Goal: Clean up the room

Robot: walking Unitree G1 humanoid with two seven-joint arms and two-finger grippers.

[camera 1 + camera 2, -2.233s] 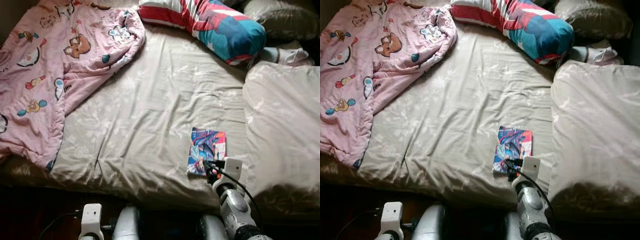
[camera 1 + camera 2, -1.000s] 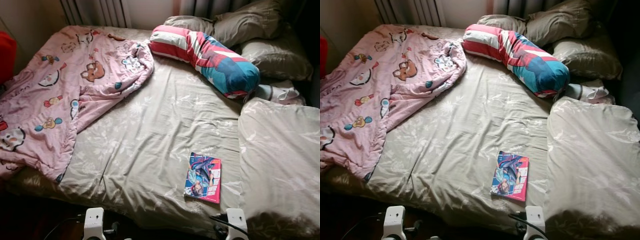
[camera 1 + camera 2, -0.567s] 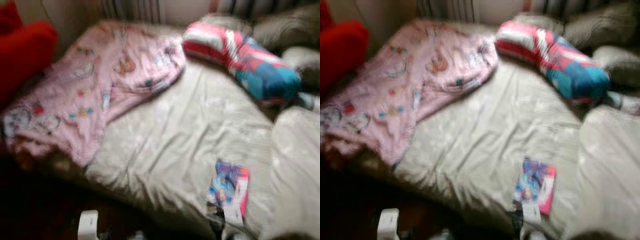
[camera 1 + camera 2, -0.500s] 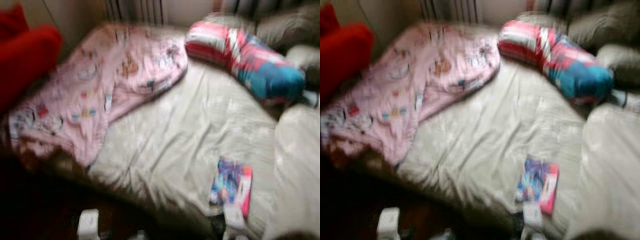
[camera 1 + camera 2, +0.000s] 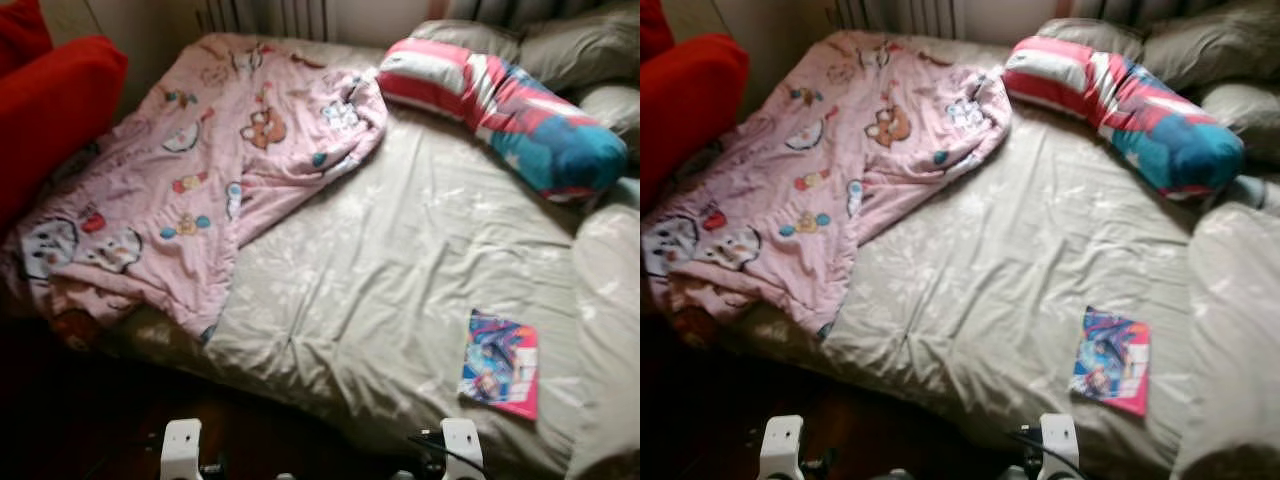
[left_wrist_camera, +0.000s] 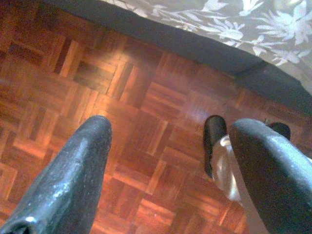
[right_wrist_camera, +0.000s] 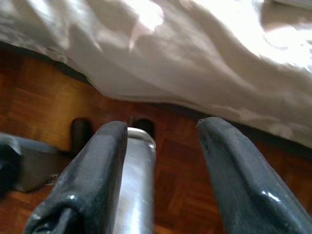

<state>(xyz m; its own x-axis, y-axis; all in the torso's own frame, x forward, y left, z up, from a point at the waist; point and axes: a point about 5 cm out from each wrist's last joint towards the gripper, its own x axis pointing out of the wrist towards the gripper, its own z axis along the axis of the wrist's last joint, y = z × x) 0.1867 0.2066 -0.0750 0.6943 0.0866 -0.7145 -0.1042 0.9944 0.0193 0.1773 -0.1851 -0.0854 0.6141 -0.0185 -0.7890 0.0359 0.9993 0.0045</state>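
A: Left gripper first: we are holding it low over the parquet floor, its two black fingers spread wide with nothing between them.

B: Right gripper, same entry: we are keeping its fingers parted and empty, hanging just off the near edge of the bed, with the pale sheet draping down ahead of it.

A: Item, book: we are seeing it lying flat on the grey-beige sheet, close ahead of the right gripper and a little to its right, near the bed's edge. Colourful illustrated cover, pink along one side. Nothing is touching it.

B: Item, pink blanket: we are logging it as crumpled, printed with cartoon animals, spread over the far-left part of the bed, ahead of the left gripper, one corner spilling over the near edge.

A: Item, bolster cushion: red, white and blue, lying at a slant well beyond the book, toward the head of the bed.

B: Grey pillows are sitting behind it, and another pale pillow is lying just right of the book.

A: Red cushion, far left, beside the blanket, off the bed.

B: Radiator against the far wall, partly in view.
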